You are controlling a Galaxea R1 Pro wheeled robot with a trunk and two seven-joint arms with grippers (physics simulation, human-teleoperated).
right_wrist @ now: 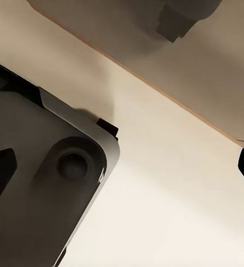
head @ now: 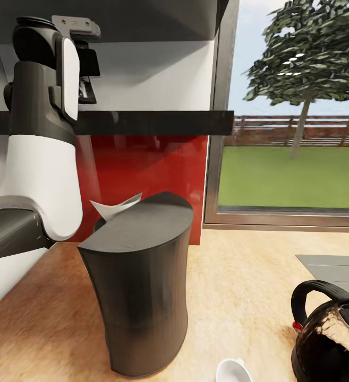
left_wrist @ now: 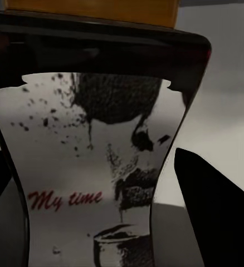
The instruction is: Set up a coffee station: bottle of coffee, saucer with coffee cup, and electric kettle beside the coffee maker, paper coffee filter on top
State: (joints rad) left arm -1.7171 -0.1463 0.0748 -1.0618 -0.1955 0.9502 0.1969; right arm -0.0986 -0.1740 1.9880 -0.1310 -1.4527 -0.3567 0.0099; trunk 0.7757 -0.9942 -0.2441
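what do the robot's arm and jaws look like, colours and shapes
In the head view the left arm has a rounded glossy white shell between dark grey segments, with a white oval panel on its upper link and a grey bracket on top. In both wrist views the fingers are plain matte black, tapering wedges.

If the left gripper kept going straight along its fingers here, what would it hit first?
Most likely the bottle of coffee: its "My time" label sits dead ahead between the left gripper's fingers, though the remaining gap is hard to judge.

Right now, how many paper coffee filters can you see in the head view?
1. The paper coffee filter lies on top of the coffee maker, at its back edge near the left arm. Others may be hidden behind them.
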